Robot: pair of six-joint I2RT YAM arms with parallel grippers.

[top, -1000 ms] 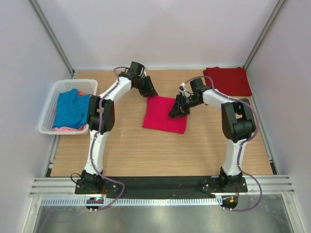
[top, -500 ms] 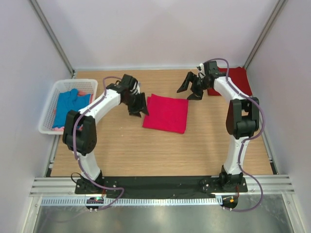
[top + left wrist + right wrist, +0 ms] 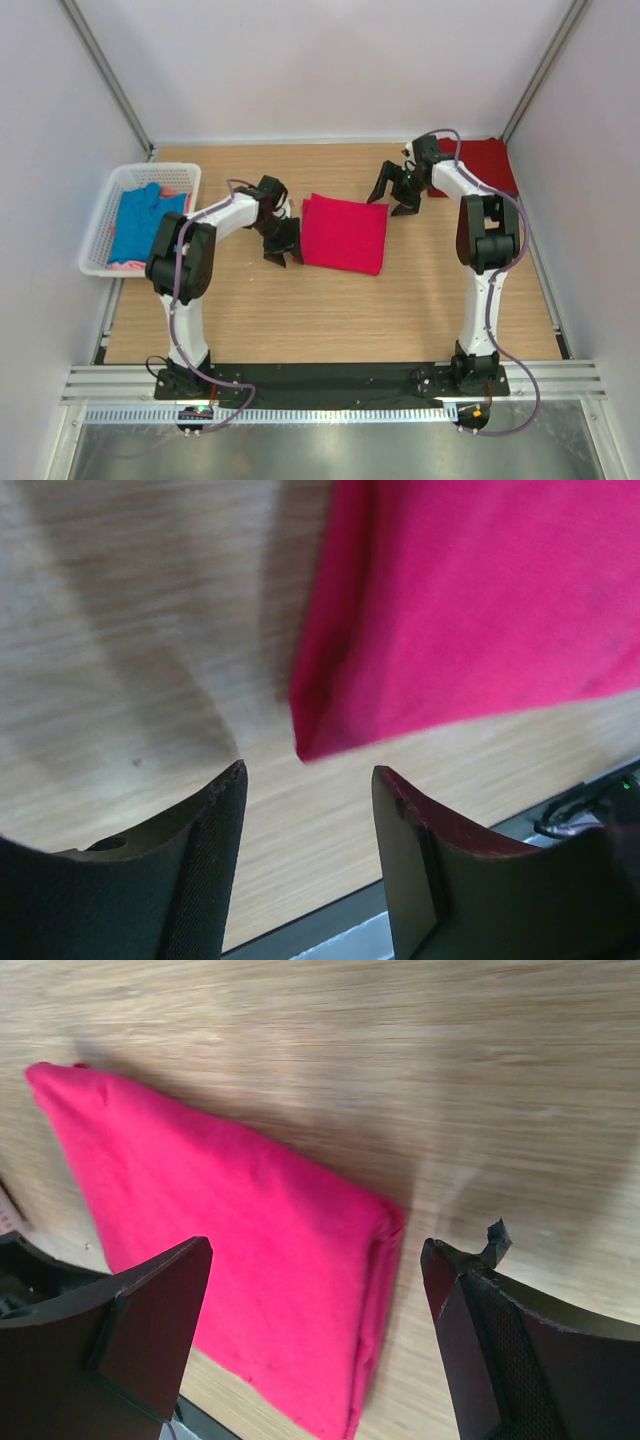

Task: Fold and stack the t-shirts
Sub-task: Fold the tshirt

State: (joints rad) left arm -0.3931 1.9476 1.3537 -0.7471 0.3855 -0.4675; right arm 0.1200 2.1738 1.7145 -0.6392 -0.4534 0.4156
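Observation:
A bright pinkish-red t-shirt [image 3: 345,233] lies folded flat in the middle of the table. My left gripper [image 3: 282,252] hangs open just off its left edge, and the shirt's corner [image 3: 330,720] lies a little beyond the empty fingertips. My right gripper [image 3: 392,200] is wide open above the shirt's back right corner [image 3: 385,1222], holding nothing. A darker red t-shirt [image 3: 480,165] lies folded at the back right. A blue t-shirt [image 3: 145,222] and a pale pink one [image 3: 135,265] sit crumpled in the basket.
The white lattice basket [image 3: 98,245] stands at the table's left edge. Grey walls close in the left, back and right sides. A black strip and metal rail run along the near edge by the arm bases.
Both grippers opened and came off the pinkish-red shirt. The left one swung from its back edge to its left edge. The right one came down and moved back to the back right corner.

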